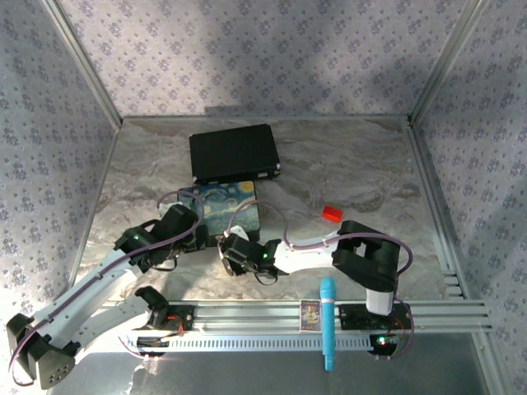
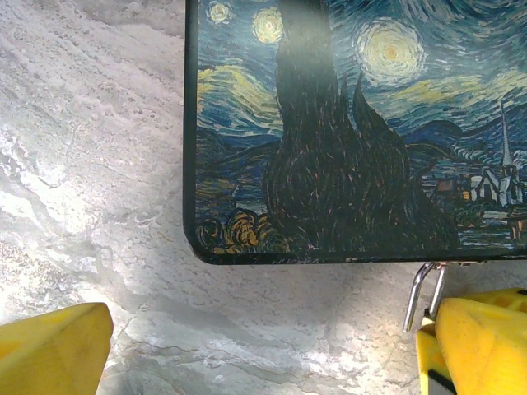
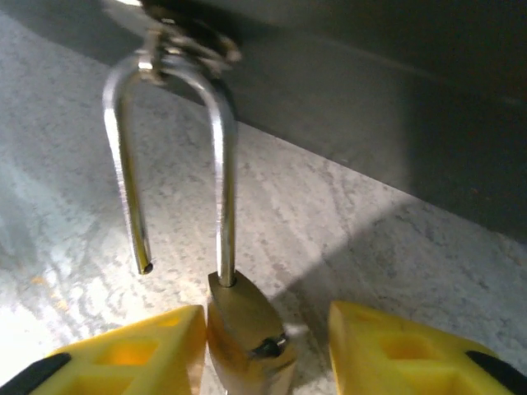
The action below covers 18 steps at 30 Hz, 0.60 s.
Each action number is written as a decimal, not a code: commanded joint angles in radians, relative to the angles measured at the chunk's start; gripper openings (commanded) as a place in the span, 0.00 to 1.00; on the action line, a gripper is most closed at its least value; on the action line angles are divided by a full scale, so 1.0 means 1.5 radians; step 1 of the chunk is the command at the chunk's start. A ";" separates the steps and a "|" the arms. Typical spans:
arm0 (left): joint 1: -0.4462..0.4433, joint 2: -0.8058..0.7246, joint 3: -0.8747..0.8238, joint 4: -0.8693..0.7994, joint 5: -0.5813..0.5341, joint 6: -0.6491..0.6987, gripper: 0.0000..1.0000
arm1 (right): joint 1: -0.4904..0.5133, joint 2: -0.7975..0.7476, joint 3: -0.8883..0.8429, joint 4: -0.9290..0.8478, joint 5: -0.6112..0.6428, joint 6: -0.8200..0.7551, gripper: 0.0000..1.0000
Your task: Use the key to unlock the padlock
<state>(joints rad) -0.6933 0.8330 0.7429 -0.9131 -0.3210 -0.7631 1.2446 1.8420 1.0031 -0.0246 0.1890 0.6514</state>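
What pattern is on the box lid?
The box lid shows swirling blue night sky, yellow stars, dark cypress; clearest in left wrist view.

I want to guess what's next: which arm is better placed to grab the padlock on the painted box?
Right, I think. The right gripper has a finger each side of the padlock; the left gripper is open beside it.

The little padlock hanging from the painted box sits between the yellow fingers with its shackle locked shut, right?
Not locked: the right wrist view shows the shackle open, one leg free of the body. The padlock does hang from the painted box, between the yellow fingers of the right gripper.
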 commanded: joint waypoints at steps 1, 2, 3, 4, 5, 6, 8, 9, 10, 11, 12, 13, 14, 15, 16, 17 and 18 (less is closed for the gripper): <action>0.004 -0.001 0.001 0.006 0.000 0.030 1.00 | 0.005 0.008 0.000 -0.021 0.035 0.035 0.39; 0.004 -0.001 0.002 0.011 0.003 0.046 1.00 | 0.005 0.003 -0.007 -0.014 0.037 0.038 0.38; 0.002 -0.001 0.003 0.016 0.009 0.065 1.00 | 0.005 -0.004 -0.016 -0.008 0.037 0.042 0.36; 0.000 0.000 0.004 0.024 0.013 0.080 1.00 | 0.003 -0.010 -0.024 -0.004 0.039 0.048 0.35; -0.010 0.002 0.007 0.032 0.014 0.097 1.00 | 0.003 -0.019 -0.034 0.003 0.042 0.051 0.34; -0.024 0.006 0.011 0.044 0.014 0.115 1.00 | 0.001 -0.029 -0.046 0.010 0.044 0.056 0.33; -0.053 0.024 0.025 0.053 -0.013 0.134 1.00 | -0.004 -0.047 -0.072 0.028 0.044 0.066 0.31; -0.071 0.039 0.035 0.054 -0.031 0.144 1.00 | -0.009 -0.056 -0.090 0.042 0.039 0.072 0.29; -0.086 0.055 0.045 0.054 -0.049 0.153 1.00 | -0.012 -0.065 -0.106 0.056 0.038 0.077 0.27; -0.101 0.077 0.061 0.046 -0.072 0.158 1.00 | -0.017 -0.074 -0.124 0.073 0.034 0.082 0.26; -0.109 0.102 0.079 0.034 -0.091 0.159 1.00 | -0.021 -0.082 -0.141 0.089 0.028 0.085 0.25; -0.113 0.126 0.094 0.026 -0.101 0.163 1.00 | -0.024 -0.090 -0.156 0.102 0.026 0.088 0.24; -0.116 0.149 0.108 0.018 -0.107 0.169 1.00 | -0.028 -0.098 -0.171 0.115 0.023 0.090 0.22; -0.116 0.173 0.121 0.015 -0.107 0.174 1.00 | -0.032 -0.106 -0.186 0.131 0.017 0.088 0.20; -0.116 0.189 0.128 0.015 -0.107 0.179 1.00 | -0.035 -0.112 -0.199 0.148 0.010 0.085 0.18; -0.116 0.205 0.134 0.016 -0.110 0.181 1.00 | -0.039 -0.115 -0.210 0.167 -0.001 0.079 0.16; -0.116 0.215 0.140 0.014 -0.120 0.180 1.00 | -0.041 -0.116 -0.219 0.185 -0.019 0.053 0.16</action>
<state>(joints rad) -0.8639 1.1221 0.9123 -0.8627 -0.4374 -0.5323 1.1961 1.6848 0.7158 0.1959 0.1963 0.7582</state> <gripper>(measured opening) 0.995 0.160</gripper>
